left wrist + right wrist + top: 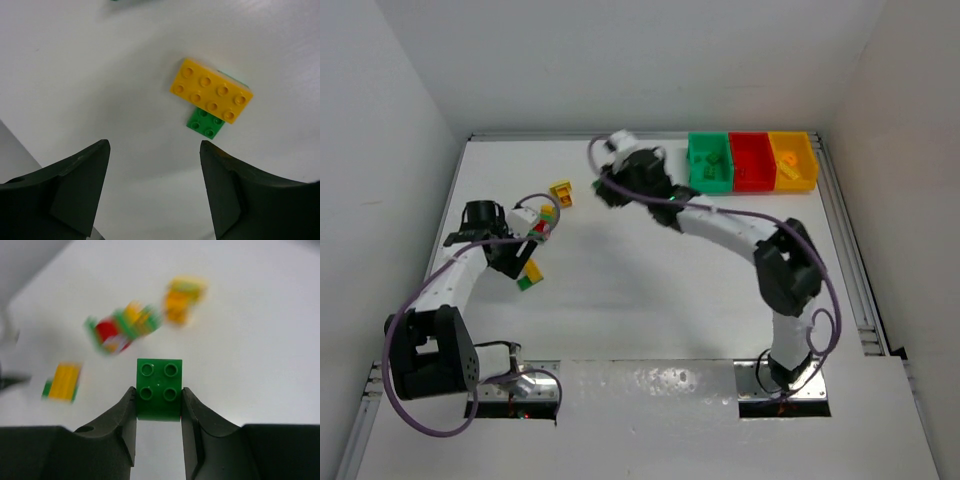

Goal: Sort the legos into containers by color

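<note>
Sitting clamped between the two fingers of the right gripper (159,392), a green brick (159,375) with four studs is facing studs-up toward the wrist camera, its sides pressed by both pads. In the overhead view this gripper is hanging over the far middle of the table (650,300), left of the bins.

Behind the held brick, blurred, a mixed clump (122,330) of red, green and yellow pieces is lying near the table's left side, with a loose yellow piece (561,192) just beyond it toward the far edge.

Nearer the left edge, a yellow brick (211,96) with eight studs is lying flat, partly covering a small green brick (205,124) that is touching it from beneath. The left gripper (154,145) is hovering above this pair with its fingers standing apart and gripping nothing.

Lining the far right corner, three bins are standing side by side and touching: the green bin (710,185) on the left holding green pieces, the red bin (753,185) in the middle, the orange bin (798,183) at the right with an orange-yellow piece inside.
</note>
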